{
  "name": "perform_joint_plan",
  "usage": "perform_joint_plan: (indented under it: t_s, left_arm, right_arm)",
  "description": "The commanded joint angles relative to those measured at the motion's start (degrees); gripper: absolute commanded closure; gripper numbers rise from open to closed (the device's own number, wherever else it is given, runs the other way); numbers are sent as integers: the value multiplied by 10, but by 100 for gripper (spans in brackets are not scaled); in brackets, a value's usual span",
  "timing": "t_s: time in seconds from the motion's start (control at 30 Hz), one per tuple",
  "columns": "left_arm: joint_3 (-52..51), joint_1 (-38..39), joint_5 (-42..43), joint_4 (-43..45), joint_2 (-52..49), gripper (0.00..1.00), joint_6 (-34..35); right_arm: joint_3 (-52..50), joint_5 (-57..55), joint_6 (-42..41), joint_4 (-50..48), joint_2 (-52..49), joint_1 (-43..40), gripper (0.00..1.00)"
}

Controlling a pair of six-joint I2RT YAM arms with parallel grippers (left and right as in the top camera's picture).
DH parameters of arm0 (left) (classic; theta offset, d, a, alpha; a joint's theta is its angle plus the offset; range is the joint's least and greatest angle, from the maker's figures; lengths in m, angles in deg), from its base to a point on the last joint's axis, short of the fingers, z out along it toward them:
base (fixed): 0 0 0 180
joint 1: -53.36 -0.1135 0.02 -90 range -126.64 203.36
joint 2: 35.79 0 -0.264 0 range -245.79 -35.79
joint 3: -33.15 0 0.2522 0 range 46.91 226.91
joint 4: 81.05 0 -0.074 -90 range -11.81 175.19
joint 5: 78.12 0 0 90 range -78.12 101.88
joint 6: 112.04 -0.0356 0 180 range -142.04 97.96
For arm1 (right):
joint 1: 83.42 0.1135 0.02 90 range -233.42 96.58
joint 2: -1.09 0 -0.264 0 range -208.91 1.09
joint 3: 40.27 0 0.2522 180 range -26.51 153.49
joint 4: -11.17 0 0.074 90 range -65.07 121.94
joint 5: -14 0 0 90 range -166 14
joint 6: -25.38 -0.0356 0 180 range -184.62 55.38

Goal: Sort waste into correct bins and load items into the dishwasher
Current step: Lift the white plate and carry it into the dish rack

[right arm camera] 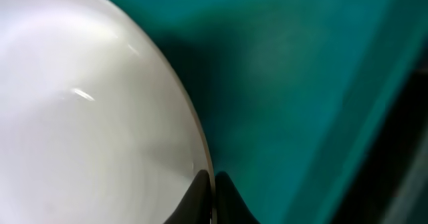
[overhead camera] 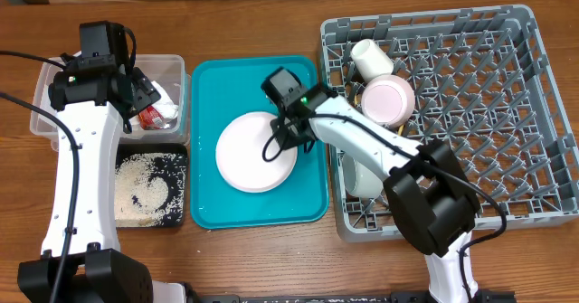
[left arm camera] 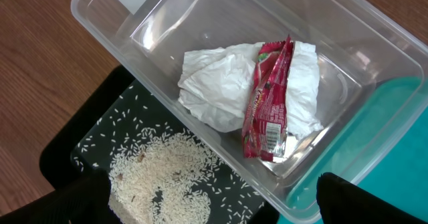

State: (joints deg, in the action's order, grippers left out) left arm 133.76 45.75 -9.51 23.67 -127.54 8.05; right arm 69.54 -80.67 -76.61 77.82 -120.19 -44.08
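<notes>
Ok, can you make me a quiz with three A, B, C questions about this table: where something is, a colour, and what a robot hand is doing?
1. Where is the red wrapper?
A in the clear tub
B in the black tray
C in the dish rack

2. What colour is the serving tray under the plate?
A black
B teal
C grey

3. How is the right gripper?
A wide open
B shut on the plate's rim
C shut on a cup

Answers:
1 A, it lies on the napkin inside the tub.
2 B, teal shows all round the plate.
3 B, its jaws pinch the rim in the right wrist view.
</notes>
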Motion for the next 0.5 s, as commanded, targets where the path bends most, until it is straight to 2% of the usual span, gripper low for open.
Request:
perform_joint_plan:
  t_s: [0.0, 0.13, 0.47]
  left_arm:
    - [13, -2, 3, 1, 9, 0, 8]
    - [13, -2, 3, 1, 9, 0, 8]
    - [13, -2, 3, 0, 9, 0, 8]
  right_arm:
    - [62, -101, 3, 36, 60, -5, 96]
    - [107, -207, 3, 94, 118, -5, 96]
    - [111, -510, 23, 119, 261, -7, 96]
